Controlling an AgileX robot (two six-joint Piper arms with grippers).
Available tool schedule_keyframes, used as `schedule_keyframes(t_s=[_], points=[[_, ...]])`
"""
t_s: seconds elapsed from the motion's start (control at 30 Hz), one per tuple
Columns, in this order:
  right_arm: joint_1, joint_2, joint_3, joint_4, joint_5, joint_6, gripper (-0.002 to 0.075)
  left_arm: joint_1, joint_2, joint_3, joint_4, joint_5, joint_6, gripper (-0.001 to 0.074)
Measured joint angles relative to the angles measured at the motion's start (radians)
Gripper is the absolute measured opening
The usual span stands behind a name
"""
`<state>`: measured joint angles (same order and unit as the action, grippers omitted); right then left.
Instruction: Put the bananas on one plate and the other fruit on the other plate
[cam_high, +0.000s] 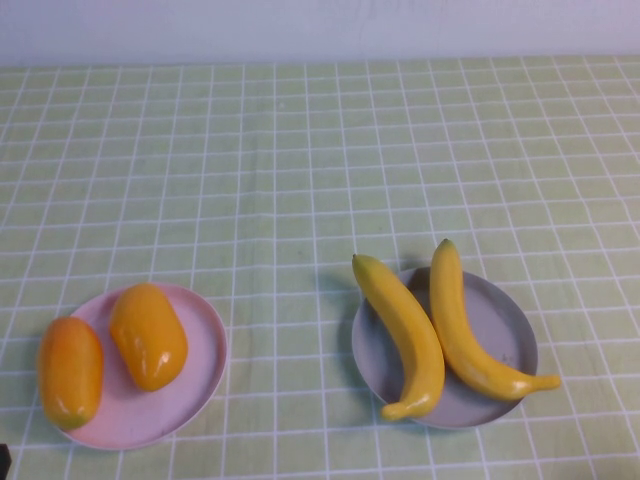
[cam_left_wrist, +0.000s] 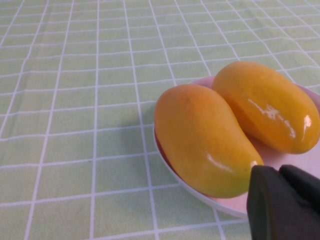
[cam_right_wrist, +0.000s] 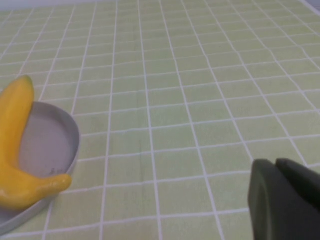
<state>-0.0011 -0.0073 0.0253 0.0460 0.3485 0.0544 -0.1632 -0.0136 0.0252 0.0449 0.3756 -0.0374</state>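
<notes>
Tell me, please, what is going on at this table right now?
The fruit looks sorted. Both bananas lie on the grey-blue plate on the robot's right, and the two mango-like fruits sit on the pink plate on its left, one overhanging the rim. Nothing is held: the left pincer is shut near the pink plate, the right pincer shut above the cloth beside the grey one.

A pale green tablecloth (cam_high: 300, 200) with a grid of thin white lines covers the table across the whole view. Along its far edge runs a plain whitish wall (cam_high: 320, 30). The light is soft and even, casting only faint shadows on the cloth.
</notes>
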Motion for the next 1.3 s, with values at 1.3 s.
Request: schedule_keyframes(t_s=[1.3], points=[[0.000, 0.000, 0.000, -0.003, 0.019, -0.002, -0.0015, 0.000, 0.000, 0.000, 0.000, 0.000, 0.000, -0.0004]])
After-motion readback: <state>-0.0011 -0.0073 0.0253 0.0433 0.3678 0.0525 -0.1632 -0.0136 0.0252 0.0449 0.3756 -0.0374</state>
